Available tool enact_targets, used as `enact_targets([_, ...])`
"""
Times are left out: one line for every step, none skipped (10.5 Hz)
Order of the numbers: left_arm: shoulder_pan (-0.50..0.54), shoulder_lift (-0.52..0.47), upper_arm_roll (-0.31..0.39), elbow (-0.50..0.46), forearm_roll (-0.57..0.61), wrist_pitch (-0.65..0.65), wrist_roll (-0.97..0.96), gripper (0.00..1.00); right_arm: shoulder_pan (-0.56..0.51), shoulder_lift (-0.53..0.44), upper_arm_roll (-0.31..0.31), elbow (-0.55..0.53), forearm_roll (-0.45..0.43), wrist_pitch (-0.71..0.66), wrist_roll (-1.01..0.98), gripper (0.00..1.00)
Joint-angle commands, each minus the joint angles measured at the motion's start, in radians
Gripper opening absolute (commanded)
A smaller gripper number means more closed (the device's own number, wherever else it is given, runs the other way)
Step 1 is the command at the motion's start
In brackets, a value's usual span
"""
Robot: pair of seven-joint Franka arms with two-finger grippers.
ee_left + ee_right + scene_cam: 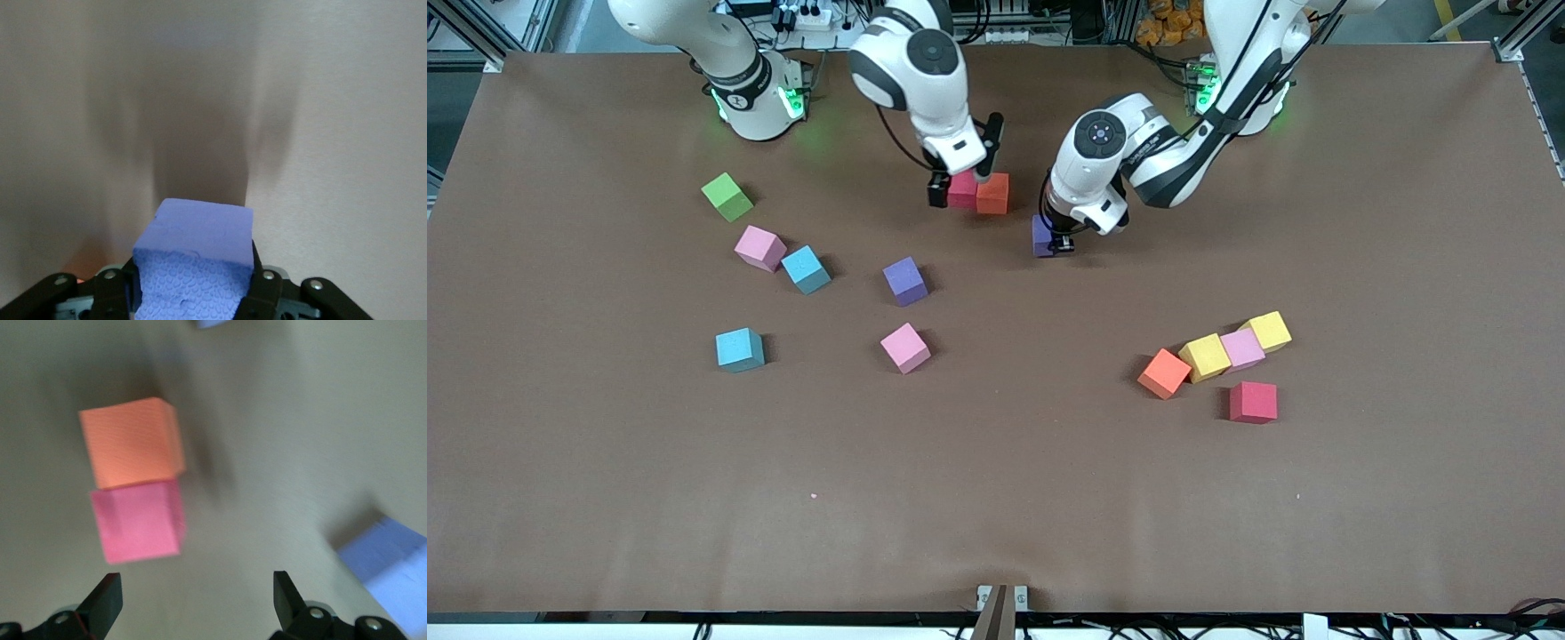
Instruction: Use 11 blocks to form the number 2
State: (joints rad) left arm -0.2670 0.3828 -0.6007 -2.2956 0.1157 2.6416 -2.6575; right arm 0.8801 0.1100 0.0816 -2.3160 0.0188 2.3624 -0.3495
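Right gripper [963,176] hangs with its fingers spread wide, holding nothing, low over a red block [962,190] and an orange block [993,194] that sit on the brown table [996,498] touching side by side, close to the robots' bases; in the right wrist view the same pair shows as an orange cube [130,442] pressed against a red-pink one [138,521], with both fingertips [285,593] apart and clear of them. Left gripper [1058,238] is pinched on a purple block [1041,236], seen in the left wrist view clamped between the black fingers [261,293] above bare tabletop; it sits just beside the red and orange pair, toward the left arm's end. No digit is formed beyond that two-block pair. Scattered toward the right arm's end lie a green cube [727,196], a pink block [760,248] touching a light blue block [807,269], a second purple block [905,281], another pink block [905,348] and another light blue block [740,349], all well apart from the pair. Toward the left arm's end, nearer the front camera, a slanted row runs orange [1164,373], yellow [1205,357], pink [1241,349], yellow [1268,332], each touching the next, with a second red block [1253,402] just beside the row and nearer the camera. Nothing lies between the held purple block and the red and orange pair.
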Motion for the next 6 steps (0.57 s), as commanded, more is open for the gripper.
enact_targets([-0.035,-0.038,-0.001,-0.044,-0.01,0.021,-0.067,0.28,-0.126,-0.052,0.001,0.0,0.001,-0.064,0.016,1.0])
enact_targets([-0.041,-0.039,-0.001,-0.053,-0.01,0.021,-0.074,0.28,-0.203,-0.043,0.001,0.019,0.001,-0.069,0.018,1.0])
enact_targets([-0.047,-0.039,-0.002,-0.057,-0.008,0.021,-0.076,0.27,-0.27,-0.023,0.001,0.036,0.006,-0.058,0.018,1.0])
enact_targets([-0.07,-0.039,-0.002,-0.059,-0.01,0.021,-0.078,0.26,-0.324,0.005,0.0,0.046,0.033,-0.031,0.018,1.0])
enact_targets([-0.074,-0.038,-0.004,-0.059,-0.01,0.021,-0.079,0.26,-0.378,0.032,0.0,0.049,0.064,0.009,0.018,1.0])
enact_targets([-0.081,-0.038,-0.005,-0.059,-0.008,0.023,-0.094,0.26,-0.41,0.066,0.0,0.064,0.099,0.027,0.02,1.0])
